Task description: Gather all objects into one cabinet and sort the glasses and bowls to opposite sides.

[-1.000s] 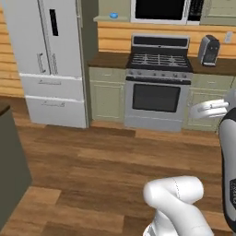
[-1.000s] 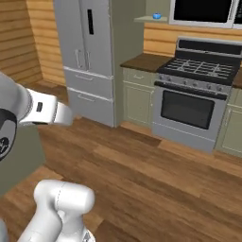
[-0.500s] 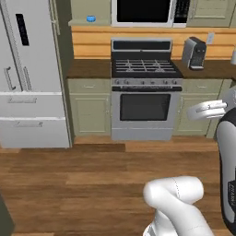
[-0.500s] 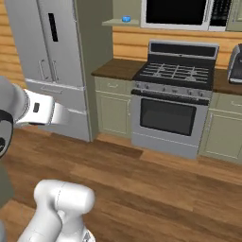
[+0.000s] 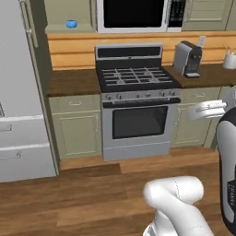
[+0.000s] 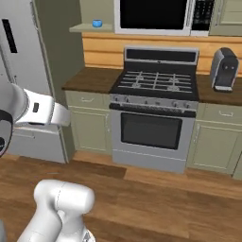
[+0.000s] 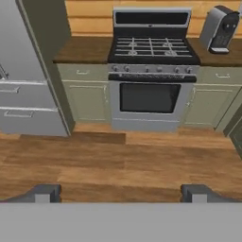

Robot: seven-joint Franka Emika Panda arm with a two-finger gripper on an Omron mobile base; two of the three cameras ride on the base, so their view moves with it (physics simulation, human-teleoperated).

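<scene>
Wood plank floor (image 7: 123,160) takes up everything closest to me, nothing lying on it as far as I can see. From the hand cam my gripper (image 7: 121,193) is hanging over that floor with the jaws spread wide apart and nothing between them; one dark fingertip (image 7: 45,193) sits far left, the other far right.

Past the floor I'm looking at a run of olive-green base cabinets (image 5: 76,126) with a stainless gas range (image 5: 137,108) set in the middle, dark oven window facing me. On my left the grey fridge (image 5: 18,92) stands just beside the cabinets. A dark wood countertop (image 6: 90,79) runs either side of the burners, and a grey coffee machine (image 6: 223,68) sits on it right of the range.

Farther back, on the wall, there's a black microwave (image 5: 136,14) above the range. The small bright blue bowl (image 5: 71,24) is up on a pale ledge left of the microwave, well apart from my gripper. Same bowl shows up in the right base cam too (image 6: 97,23).
</scene>
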